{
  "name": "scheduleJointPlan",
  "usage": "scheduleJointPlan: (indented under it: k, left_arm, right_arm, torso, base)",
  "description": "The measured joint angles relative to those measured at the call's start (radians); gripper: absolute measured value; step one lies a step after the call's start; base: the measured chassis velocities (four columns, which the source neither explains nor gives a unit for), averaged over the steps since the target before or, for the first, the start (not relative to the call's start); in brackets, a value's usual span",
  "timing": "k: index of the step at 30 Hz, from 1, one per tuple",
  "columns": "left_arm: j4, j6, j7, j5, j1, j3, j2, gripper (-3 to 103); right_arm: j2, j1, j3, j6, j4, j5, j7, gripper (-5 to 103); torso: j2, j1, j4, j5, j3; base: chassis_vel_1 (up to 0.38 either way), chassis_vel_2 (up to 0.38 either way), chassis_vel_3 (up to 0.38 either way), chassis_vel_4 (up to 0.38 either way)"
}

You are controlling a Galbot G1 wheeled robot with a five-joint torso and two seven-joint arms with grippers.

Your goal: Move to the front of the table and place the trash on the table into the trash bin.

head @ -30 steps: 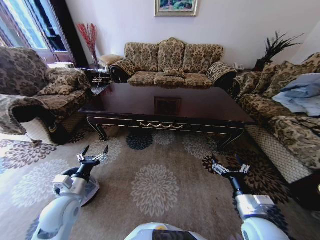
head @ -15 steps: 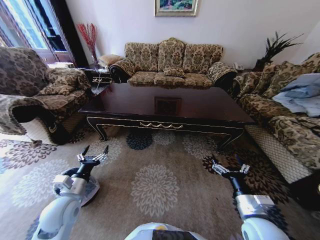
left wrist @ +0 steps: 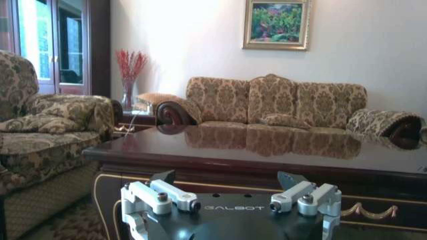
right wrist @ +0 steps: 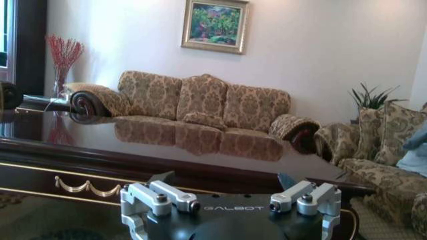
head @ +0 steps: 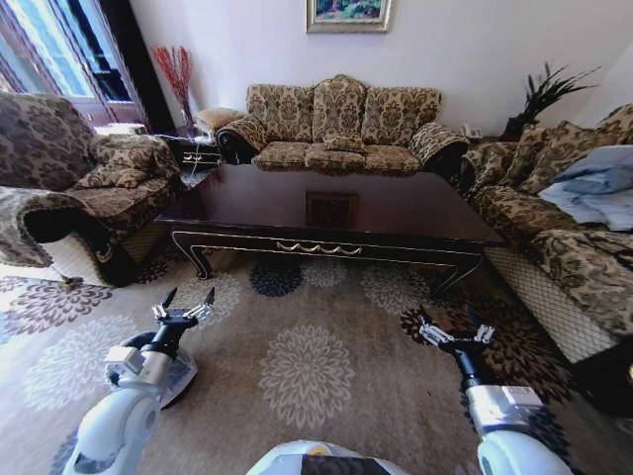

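The table [head: 396,213], dark glossy reddish-brown wood with a gold-trimmed apron, stands across the carpet ahead of me; its top mirrors the sofa and a picture frame. The trash is out of view. The trash bin [head: 184,378], round and dark with a white liner, sits on the carpet mostly hidden behind my left forearm. My left gripper [head: 190,295] hangs open over the carpet, short of the table's left front corner. My right gripper [head: 445,319] is open too, short of the right front leg. The wrist views show the left gripper [left wrist: 227,177] and right gripper [right wrist: 227,177] facing the table [left wrist: 267,155] edge [right wrist: 133,145].
A patterned sofa [head: 336,124] stands behind the table, an armchair [head: 69,178] on the left and another sofa [head: 564,228] with folded blue cloth on the right. A floral carpet [head: 307,371] lies between me and the table.
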Motion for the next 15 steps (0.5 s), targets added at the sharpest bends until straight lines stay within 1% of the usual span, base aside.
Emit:
scheduleJointPlan:
  k: [15]
  left_arm:
    - [0.0,0.0,0.0,0.0,0.0,0.0,0.0,100]
  right_arm:
    - [0.0,0.0,0.0,0.0,0.0,0.0,0.0,100]
  torso:
    - [0.0,0.0,0.0,0.0,0.0]
  base:
    - [0.0,0.0,0.0,0.0]
